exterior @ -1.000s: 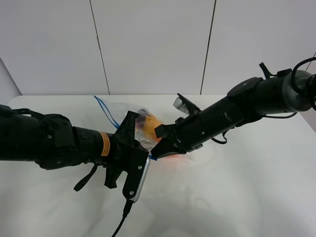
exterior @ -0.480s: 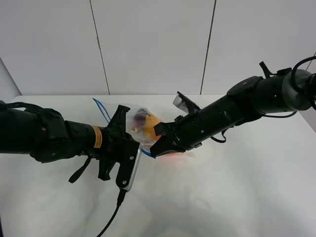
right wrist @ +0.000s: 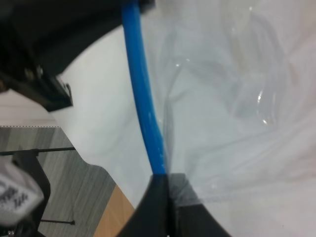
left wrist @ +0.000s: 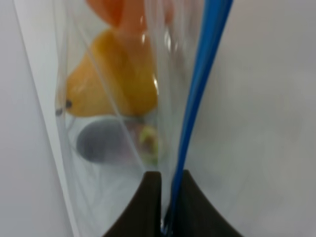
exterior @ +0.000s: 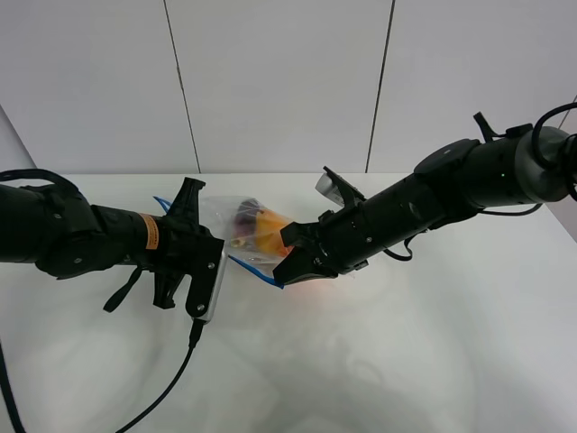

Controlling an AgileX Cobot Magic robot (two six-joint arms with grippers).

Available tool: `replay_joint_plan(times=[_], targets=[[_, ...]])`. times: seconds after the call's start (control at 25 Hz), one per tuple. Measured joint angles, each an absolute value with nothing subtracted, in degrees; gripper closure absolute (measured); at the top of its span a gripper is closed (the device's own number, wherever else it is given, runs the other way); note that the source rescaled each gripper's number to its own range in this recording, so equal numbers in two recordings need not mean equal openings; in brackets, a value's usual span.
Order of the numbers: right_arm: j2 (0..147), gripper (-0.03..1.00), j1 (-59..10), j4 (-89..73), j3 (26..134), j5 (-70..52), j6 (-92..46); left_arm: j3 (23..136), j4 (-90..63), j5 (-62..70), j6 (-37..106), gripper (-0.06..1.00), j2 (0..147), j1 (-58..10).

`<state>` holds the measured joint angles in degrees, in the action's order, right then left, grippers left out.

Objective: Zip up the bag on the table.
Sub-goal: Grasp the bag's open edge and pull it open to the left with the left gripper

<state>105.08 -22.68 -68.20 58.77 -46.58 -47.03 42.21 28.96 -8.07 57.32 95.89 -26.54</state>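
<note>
Overhead, the white table holds the clear, fruit-filled bag at mid-table, between two arms. Both the left gripper and the right gripper are clamped on its blue zip strip. Sealing seems underway; next, one pinch likely slides along the strip.

- The bag lies on the white table just left of frame centre, with orange, yellow and dark fruit showing through the clear plastic.
- Its blue zip strip runs diagonally along the lower-left edge.
- The left gripper, reaching in from the left edge, sits over the strip's upper-left stretch.
- The right gripper, coming down from the upper right, meets the strip's lower-right end.
- A black cable trails from the left arm toward the bottom edge.
</note>
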Motion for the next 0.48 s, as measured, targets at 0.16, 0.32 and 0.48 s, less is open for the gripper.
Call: replay_joint_plan(times=[0.16, 0.32, 0.48], targets=[[105.1, 0.97, -22.7, -68.1, 58.8, -46.6, -47.0, 42.2, 29.0, -8.1, 57.4, 0.94, 95.9, -24.0], [105.1, 0.97, -22.7, -68.1, 58.8, -46.5, -47.0, 42.2, 29.0, -8.1, 57.4, 0.94, 95.9, -20.5], [105.1, 0.97, -22.7, -68.1, 58.8, -46.5, -47.0, 42.2, 28.8, -8.1, 57.4, 0.94, 95.9, -18.0]])
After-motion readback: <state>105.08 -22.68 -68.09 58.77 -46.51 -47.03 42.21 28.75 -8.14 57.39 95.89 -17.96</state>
